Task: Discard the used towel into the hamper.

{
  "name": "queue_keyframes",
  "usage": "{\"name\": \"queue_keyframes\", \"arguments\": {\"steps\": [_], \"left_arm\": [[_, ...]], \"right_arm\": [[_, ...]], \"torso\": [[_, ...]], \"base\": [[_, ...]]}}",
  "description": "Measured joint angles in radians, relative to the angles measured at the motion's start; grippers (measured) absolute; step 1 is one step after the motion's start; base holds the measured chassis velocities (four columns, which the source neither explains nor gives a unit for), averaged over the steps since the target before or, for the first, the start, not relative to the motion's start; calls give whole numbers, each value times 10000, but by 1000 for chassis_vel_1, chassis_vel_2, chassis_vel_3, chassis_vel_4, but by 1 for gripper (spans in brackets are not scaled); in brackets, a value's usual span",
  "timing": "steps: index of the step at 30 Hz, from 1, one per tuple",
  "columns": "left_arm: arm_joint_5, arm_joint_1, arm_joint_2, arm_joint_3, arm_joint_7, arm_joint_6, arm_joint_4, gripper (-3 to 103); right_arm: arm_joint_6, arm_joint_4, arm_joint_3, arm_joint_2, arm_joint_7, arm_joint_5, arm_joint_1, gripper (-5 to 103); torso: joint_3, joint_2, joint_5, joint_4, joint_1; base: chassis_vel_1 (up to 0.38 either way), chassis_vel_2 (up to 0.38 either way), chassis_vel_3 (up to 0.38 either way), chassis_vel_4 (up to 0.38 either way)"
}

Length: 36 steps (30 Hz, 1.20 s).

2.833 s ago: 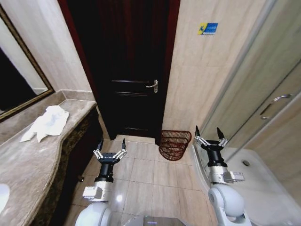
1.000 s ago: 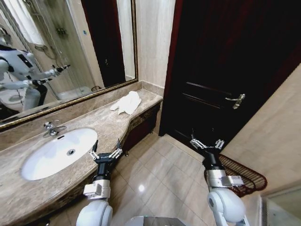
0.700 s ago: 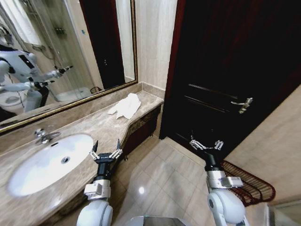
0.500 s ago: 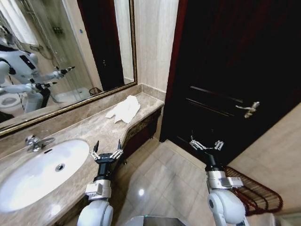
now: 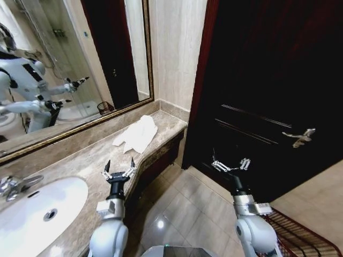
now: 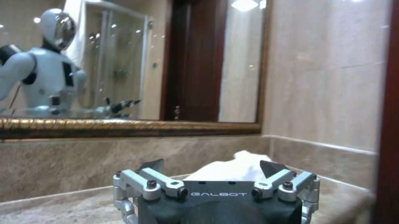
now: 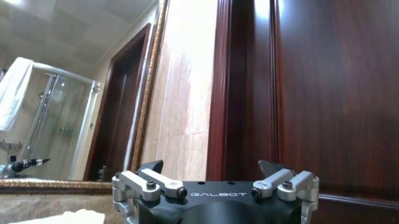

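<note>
1. Counter (image 5: 80,160) — stone edge close under your left gripper (image 5: 118,172); a low reach risks striking it.
2. Hamper (image 5: 300,235) — floor, far right, well apart from the towel (image 5: 136,134); a loose carry may drop it.
3. Right gripper (image 5: 230,165) — spread wide, empty, like the left.

Towel (image 5: 136,134) on counter (image 5: 80,160) left, sink (image 5: 37,209) nearer, door (image 5: 268,96) ahead, hamper (image 5: 297,238) on floor right

Both arms point forward, left gripper (image 5: 118,168) and right gripper (image 5: 231,164) spread wide, holding nothing.
</note>
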Motion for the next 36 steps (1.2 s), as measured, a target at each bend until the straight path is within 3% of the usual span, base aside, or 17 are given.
{"name": "queue_keyframes", "arguments": {"steps": [2,5,13,20,21,28,30,36], "left_arm": [[-75,-219,1,-127,5,90,133,100],[-444,-1404,1,-446,66,805,778,100],[-608,-3304,-1,-415,65,1662,2206,100],[-533,-4835,11,-318,-122,1819,3602,100],[-423,-5624,17,-319,-244,1881,4410,100],[-612,-7187,3,-120,-562,2075,6261,100],[-860,-7892,1,94,-882,2154,7082,100],[-986,-8773,163,315,-1484,2580,8015,100]], "right_arm": [[1,-26,-12,-34,-7,0,0,100],[-74,-15,-21,-211,-14,1,-95,100],[-343,42,78,-453,123,4,-133,100],[-348,-95,95,-455,214,-83,-213,100],[-345,-196,159,-510,302,-104,-265,100],[-370,-304,203,-618,477,-145,-287,100],[-383,-351,197,-581,546,-187,-270,100],[-357,-442,211,-420,620,-245,-288,100]], "torso": [[0,0,-1,2,-2],[-4,4,3,6,-11],[-2,3,3,5,-6],[-1,3,9,4,-3],[-1,3,7,4,-4],[0,3,3,4,-4],[-1,3,2,6,-3],[-1,3,4,3,-3]], "base": [[0,0,0,0],[39,-8,-24,14],[15,-6,-11,6],[0,0,0,0],[0,0,0,0],[0,0,0,0],[0,0,0,0],[0,0,0,0]]}}
